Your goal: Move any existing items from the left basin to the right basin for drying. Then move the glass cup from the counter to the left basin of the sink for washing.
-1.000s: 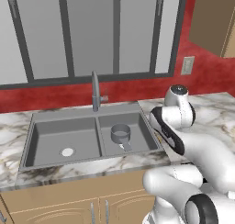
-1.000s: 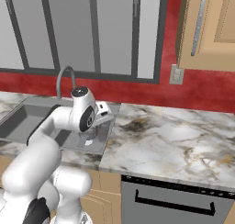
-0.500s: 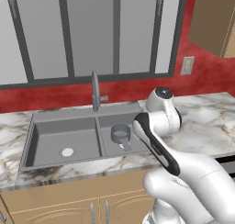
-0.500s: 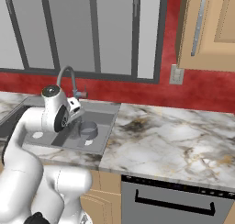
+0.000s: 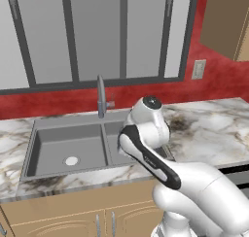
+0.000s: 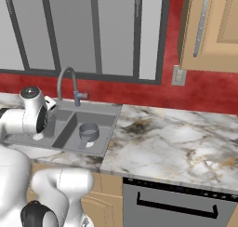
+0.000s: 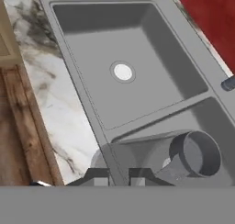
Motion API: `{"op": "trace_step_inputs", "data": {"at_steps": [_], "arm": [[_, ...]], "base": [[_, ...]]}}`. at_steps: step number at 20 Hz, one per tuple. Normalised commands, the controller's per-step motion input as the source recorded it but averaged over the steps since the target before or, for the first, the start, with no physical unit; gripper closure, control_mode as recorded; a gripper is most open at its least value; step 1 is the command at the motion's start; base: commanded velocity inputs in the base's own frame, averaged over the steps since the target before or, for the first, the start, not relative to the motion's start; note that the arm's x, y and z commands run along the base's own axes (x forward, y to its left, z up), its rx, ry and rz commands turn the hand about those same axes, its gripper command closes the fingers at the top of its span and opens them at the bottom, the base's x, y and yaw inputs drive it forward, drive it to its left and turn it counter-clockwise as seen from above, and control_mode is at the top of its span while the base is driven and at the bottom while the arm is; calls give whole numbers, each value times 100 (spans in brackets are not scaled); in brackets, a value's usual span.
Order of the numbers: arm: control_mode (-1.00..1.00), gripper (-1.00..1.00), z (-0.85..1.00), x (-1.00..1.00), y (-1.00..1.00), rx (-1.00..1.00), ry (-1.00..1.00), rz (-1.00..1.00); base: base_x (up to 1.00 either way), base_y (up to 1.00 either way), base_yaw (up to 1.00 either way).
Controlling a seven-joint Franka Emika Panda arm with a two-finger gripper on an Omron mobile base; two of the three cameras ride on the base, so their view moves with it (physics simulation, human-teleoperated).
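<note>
1. Left base view: the sink (image 5: 73, 134) is seen at the middle left of the frame, set into the counter (image 5: 214, 129), with the tap (image 5: 101, 96) standing at its back edge. The left basin (image 5: 53, 143) is shown with only its pale drain disc (image 5: 71, 160) on the floor. The right basin (image 5: 113, 146) is largely covered by the arm (image 5: 146, 139), which rises from the lower right and bends over it. A red wall and grey window panes are seen behind the sink, and a socket (image 5: 198, 69) at the upper right

2. Right base view: the sink (image 6: 104, 128) lies at the middle left of the frame, and the tap (image 6: 67, 84) curves over its back. A grey pot (image 6: 88, 132) is seen upright in the right basin (image 6: 74, 128), near its front wall. The arm (image 6: 28, 119) stands at the left edge, in front of the left basin. The counter (image 6: 186, 147) stretches to the right, above a grey dishwasher door at the lower right

3. Hand view: the left basin (image 7: 151, 58) is seen in the upper middle with the drain disc (image 7: 122, 72) in its floor. The pot (image 7: 195, 154) lies at the lower right, in the right basin (image 7: 220, 122), beyond the divider. The gripper (image 7: 118, 176) is seen at the bottom centre with its fingertips (image 7: 98, 177) apart. The counter (image 7: 50, 103) runs down the left

4. The glass cup can be made out in the hand view, as a see-through shape at the gripper
</note>
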Motion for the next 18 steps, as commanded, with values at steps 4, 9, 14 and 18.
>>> {"op": "trace_step_inputs", "data": {"at_steps": [4,9,14,18], "arm": [[-100,100,1,9,99,0,0,17],[-100,100,0,26,88,0,0,9],[-100,100,-3,33,68,-7,0,1],[-100,100,-2,47,40,-6,0,0]], "base": [[0,0,0],[0,0,0],[0,0,0],[0,0,0]]}}
